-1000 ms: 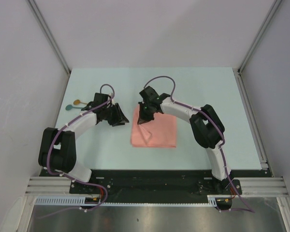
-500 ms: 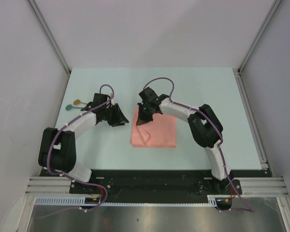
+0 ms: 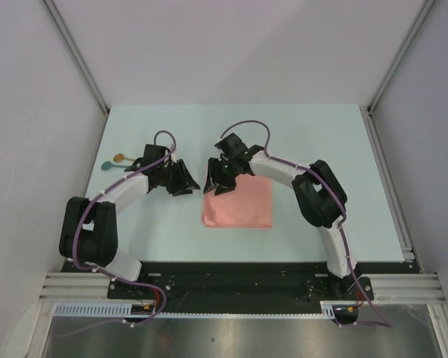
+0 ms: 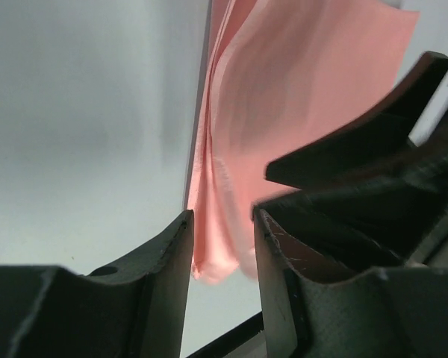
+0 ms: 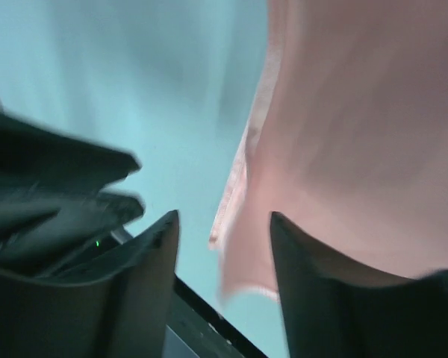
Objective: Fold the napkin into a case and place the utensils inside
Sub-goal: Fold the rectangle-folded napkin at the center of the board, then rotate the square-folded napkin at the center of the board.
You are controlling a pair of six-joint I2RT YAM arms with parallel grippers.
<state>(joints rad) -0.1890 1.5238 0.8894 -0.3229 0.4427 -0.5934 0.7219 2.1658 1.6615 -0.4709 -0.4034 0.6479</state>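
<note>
The salmon-pink napkin (image 3: 239, 203) lies folded into a flat, layered rectangle near the middle of the pale desk (image 3: 321, 149), a little toward 6 o'clock from its centre. The right hand (image 3: 218, 183) hangs low over the napkin's 11 o'clock corner. Its fingers (image 5: 153, 253) are parted, and in the blurred wrist view the loose cloth corner shows in the gap between them without being pinched, so it grips nothing. The left hand (image 3: 185, 181) sits just beside the napkin at about 10 o'clock from it, pointing toward 3 o'clock at the cloth's edge. Its fingers (image 4: 168, 261) also stand apart. The stacked edges of the fold show through the gap and run away across the desk, and nothing is clamped. The two hands are close together, nearly facing each other across that corner. The utensils lie well apart from the napkin near the desk's 9 o'clock edge, behind the left arm: the golden-brown spoon (image 3: 119, 157) and, just beside it toward 7 o'clock, the teal-green spoon (image 3: 107, 165).
</note>
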